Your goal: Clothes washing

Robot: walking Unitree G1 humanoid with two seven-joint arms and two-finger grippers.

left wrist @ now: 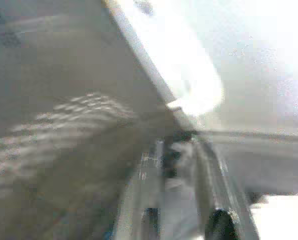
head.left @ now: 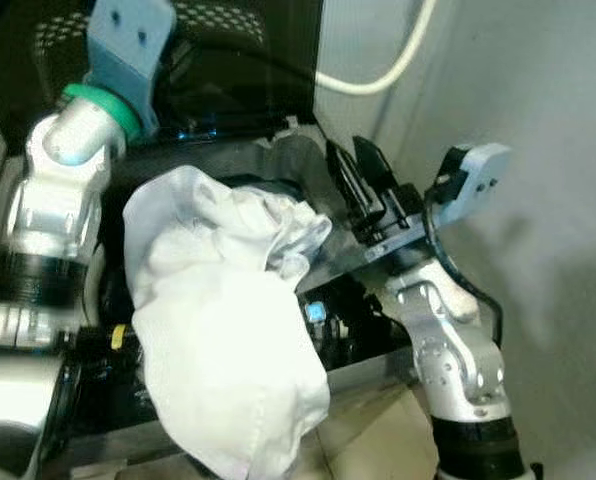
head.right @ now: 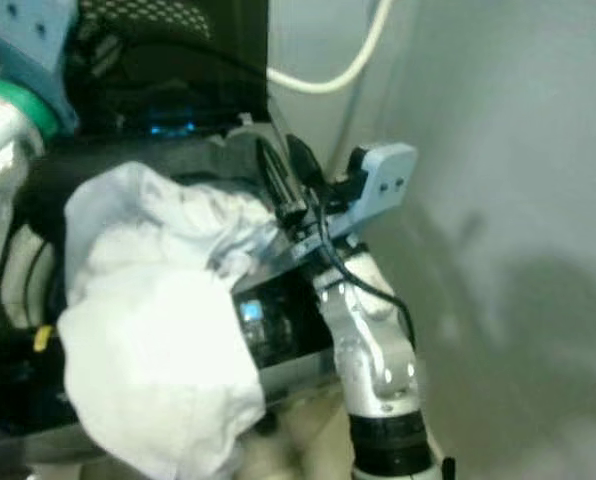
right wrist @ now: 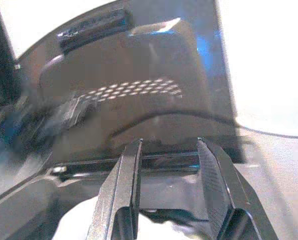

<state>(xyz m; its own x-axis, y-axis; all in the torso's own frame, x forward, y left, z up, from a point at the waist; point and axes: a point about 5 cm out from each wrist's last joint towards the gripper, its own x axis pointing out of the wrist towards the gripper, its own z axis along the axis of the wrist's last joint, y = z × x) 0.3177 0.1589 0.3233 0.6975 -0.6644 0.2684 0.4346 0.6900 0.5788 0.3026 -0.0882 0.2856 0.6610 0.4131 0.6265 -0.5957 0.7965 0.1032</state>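
Grey plaster wall (head.left: 538, 90) closed off the right side of the room, and one pale hose (head.left: 393, 65) curved down across it toward the dark top-loading washing machine (head.left: 238, 170) that took up the middle of the head views. Beige floor (head.left: 378, 440) showed in a small patch below the machine's grey front edge. One white garment (head.left: 228, 330) lay heaped over that front edge — part of it bunched at the rim of the opening, the rest spilling down the front of the machine. Behind it one raised lid (right wrist: 129, 85) stood up, dark, with a patch of small pale dots, and blue light glinted along the back of the machine. One small lit blue panel (head.left: 316, 312) glowed on the machine's front, just beside the cloth. Two silver arms were in view. The right gripper (head.left: 363, 185) hung over the right rim of the opening, just beside the bunched top of the garment; its two black fingers (right wrist: 124, 195) stood spread apart with a clear gap between them, pinching nothing, with white cloth below them in the right wrist view. The left arm (head.left: 58, 200) reached up along the left side of the machine with a green ring at its wrist, and its claw showed dark against the raised dark lid — the left wrist view was a bright blur, so I could not tell how its fingers stood.
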